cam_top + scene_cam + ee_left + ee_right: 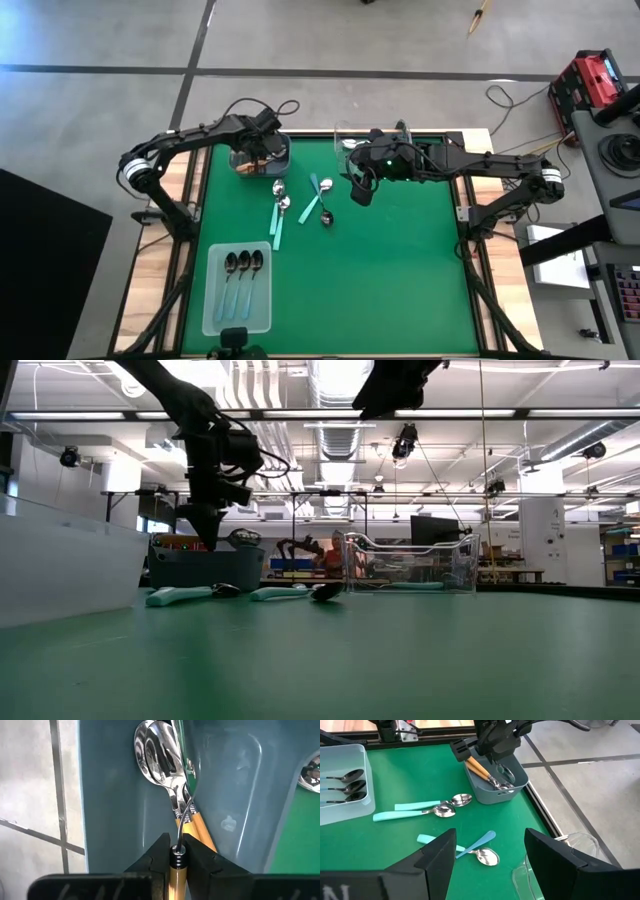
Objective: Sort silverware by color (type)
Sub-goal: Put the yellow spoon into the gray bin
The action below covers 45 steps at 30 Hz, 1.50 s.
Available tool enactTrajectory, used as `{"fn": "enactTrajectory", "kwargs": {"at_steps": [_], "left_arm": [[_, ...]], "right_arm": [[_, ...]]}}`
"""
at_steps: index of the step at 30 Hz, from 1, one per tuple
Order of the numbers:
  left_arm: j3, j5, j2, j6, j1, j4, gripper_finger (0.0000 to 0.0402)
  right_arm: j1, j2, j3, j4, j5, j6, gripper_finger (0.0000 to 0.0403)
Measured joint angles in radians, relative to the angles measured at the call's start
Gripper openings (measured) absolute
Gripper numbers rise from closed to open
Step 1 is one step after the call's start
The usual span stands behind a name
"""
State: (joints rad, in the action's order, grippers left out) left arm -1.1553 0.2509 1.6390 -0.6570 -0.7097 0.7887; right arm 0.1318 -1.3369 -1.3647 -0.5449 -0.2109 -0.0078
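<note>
Left claw pinches an orange-handled spoon over the grey bin, upper left; release crooked and it tips out. Right claw gapes, empty.

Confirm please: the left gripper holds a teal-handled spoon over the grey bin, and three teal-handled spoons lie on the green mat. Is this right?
Not quite. The left gripper holds an orange-handled spoon, not a teal one, as the left wrist view shows. It is over the grey bin, and three teal-handled spoons do lie on the green mat.
</note>
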Motion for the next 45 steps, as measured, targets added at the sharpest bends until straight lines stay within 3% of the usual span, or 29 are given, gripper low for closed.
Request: {"fn": "enactTrajectory", "kwargs": {"at_steps": [20, 45], "left_arm": [[0.0, 0.0, 0.0, 0.172, -0.001, -0.007, 0.0024], [0.0, 0.003, 0.084, 0.154, -0.005, -0.021, 0.0025]], "right_arm": [[0.0, 0.0, 0.008, 0.0, 0.0, 0.0, 0.0226], [0.0, 0.0, 0.031, 0.002, 0.0, 0.0, 0.0226]]}}
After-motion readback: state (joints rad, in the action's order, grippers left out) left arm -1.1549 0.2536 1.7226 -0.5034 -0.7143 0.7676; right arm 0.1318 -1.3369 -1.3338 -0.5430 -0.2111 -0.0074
